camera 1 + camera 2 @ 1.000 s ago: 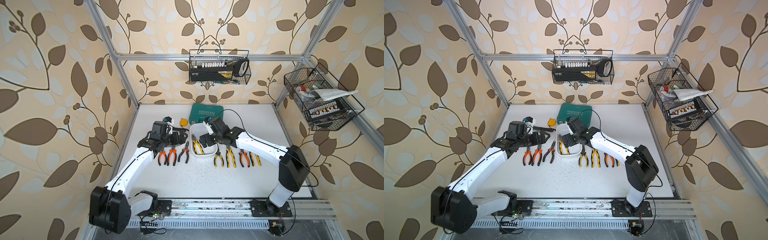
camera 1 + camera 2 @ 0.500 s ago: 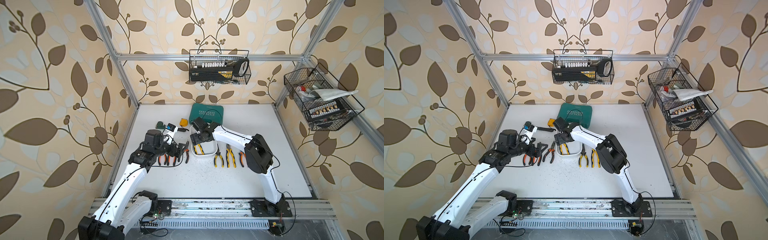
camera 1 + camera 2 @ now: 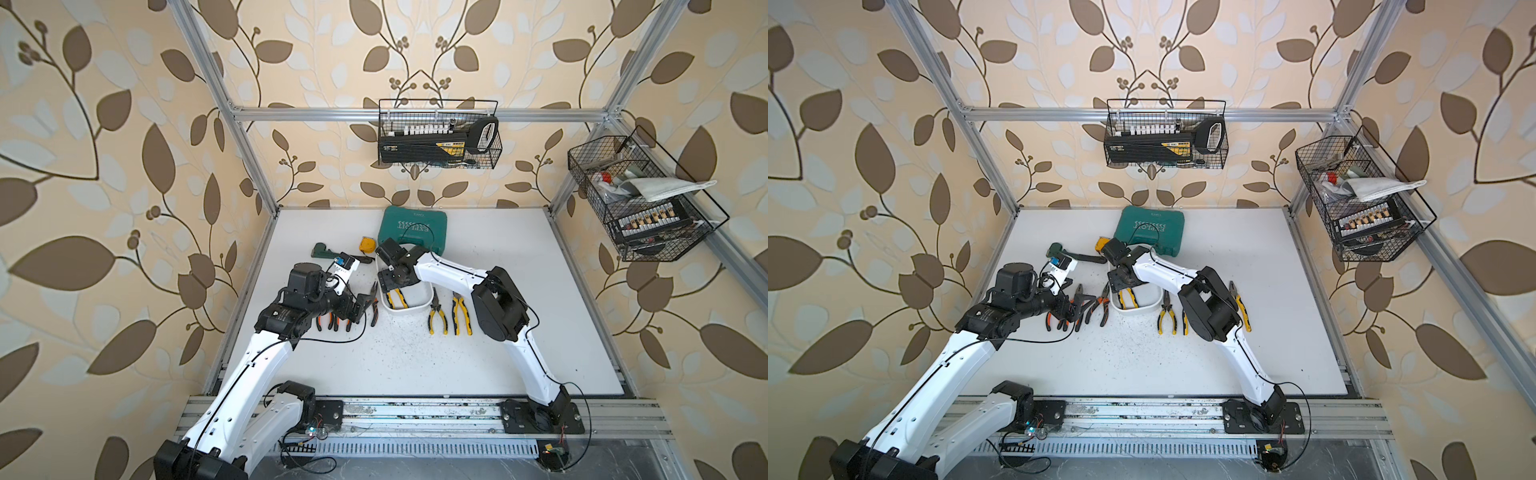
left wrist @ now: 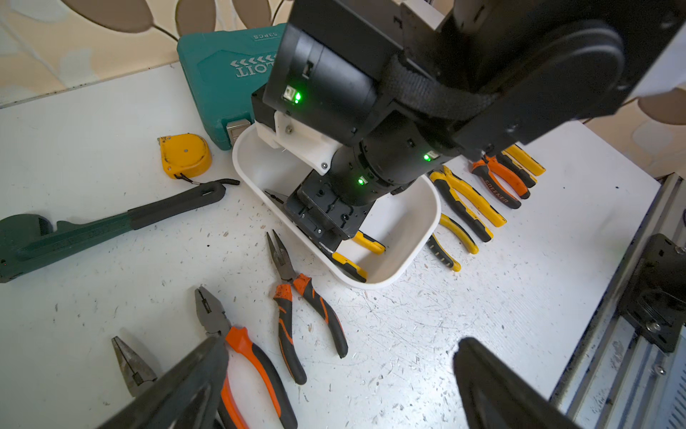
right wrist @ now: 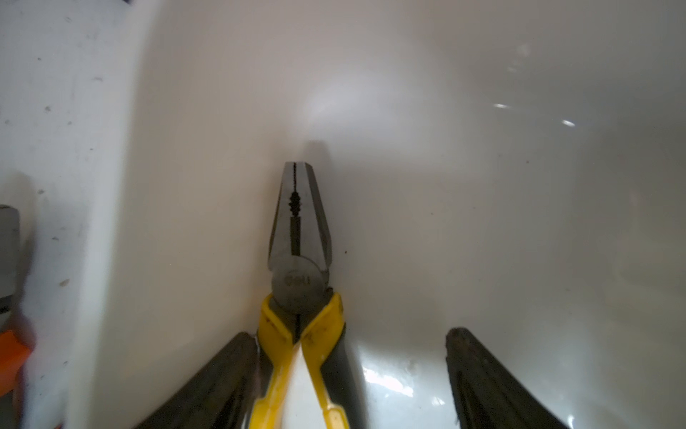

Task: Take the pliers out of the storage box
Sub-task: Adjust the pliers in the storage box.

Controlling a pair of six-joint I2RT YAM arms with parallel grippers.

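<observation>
Two arms have moved in the past second. Nearest, the left end effector (image 4: 341, 345) has drawn back toward the near left. It hangs released, holding nothing, over the orange pliers (image 4: 293, 284) already out on the worktop (image 3: 415, 365). Farther in, the right end effector (image 5: 349, 334) has dropped into the box (image 4: 401, 226). Its fingers (image 5: 479, 375), narrowing but not yet clenched, straddle the yellow pliers (image 5: 299, 223) lying along the box's left side. No other tool shows inside, so a clean grasp and lift should about finish the job.
</observation>
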